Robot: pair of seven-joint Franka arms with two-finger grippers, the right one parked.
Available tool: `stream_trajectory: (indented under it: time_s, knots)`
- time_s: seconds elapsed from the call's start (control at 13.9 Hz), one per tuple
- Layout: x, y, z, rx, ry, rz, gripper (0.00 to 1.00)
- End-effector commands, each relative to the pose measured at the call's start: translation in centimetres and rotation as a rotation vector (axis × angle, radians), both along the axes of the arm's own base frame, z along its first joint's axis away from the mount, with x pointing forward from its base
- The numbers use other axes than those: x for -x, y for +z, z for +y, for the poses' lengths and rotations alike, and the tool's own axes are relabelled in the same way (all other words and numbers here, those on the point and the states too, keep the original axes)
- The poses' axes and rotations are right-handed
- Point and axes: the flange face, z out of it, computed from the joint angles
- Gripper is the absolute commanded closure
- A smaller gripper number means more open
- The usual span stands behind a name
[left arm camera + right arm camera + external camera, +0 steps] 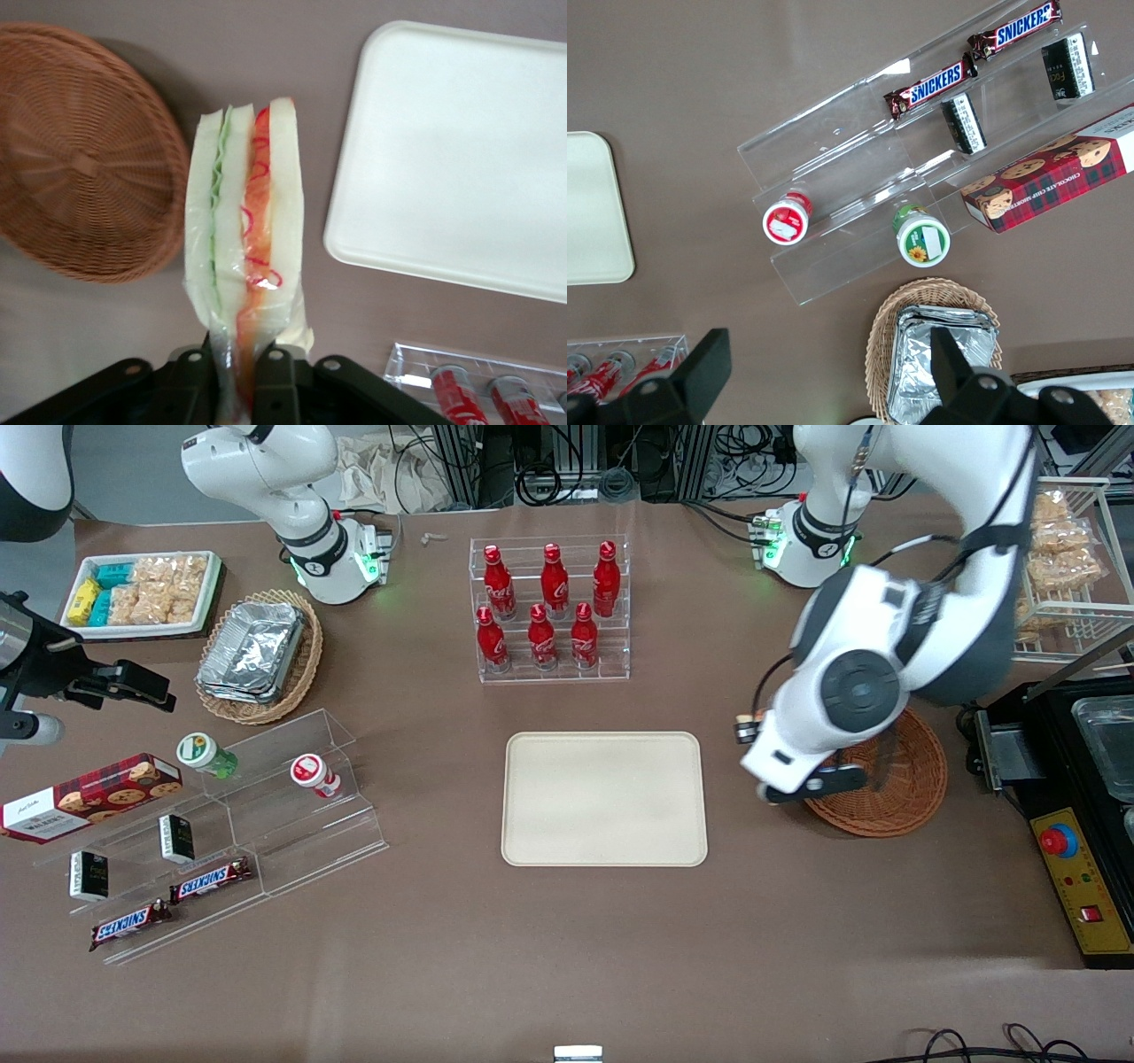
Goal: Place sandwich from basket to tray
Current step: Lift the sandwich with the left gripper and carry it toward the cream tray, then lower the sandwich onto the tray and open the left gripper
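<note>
Left wrist view shows your tool clamped on the wrapped white-bread triangular sandwich, aloft between the reddish-brown round wicker basket and the cream rectangular tray. Slippery wrap, thin grip: it may slide out short of that tray.

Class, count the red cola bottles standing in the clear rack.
6: three in the upper row, three in the lower row. None looks hidden. The pincer holds the sandwich between basket and tray.
</note>
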Motion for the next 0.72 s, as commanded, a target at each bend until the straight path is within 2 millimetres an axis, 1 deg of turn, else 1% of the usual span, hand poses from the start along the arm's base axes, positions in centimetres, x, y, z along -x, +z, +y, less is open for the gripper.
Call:
stream_trajectory:
  time_s: [0.0, 0.07, 0.14, 0.29, 0.36, 0.58, 0.65]
  knots:
    - [-0.8, -3.9, -2.9, 0.022, -0.008, 0.022, 1.00]
    - [-0.9, -4.9, -3.8, 0.037, -0.015, 0.011, 1.00]
    - [-1.2, -5.9, -4.2, 0.050, -0.014, -0.001, 1.00]
    - [-0.9, -9.5, -6.3, 0.056, -0.034, 0.010, 1.00]
    - [-0.8, -10.9, -7.2, 0.060, -0.044, 0.008, 1.00]
    - [-1.0, -13.9, -7.8, 0.069, -0.039, 0.000, 1.00]
    - [-0.6, -14.9, -8.5, 0.066, -0.049, 0.011, 1.00]
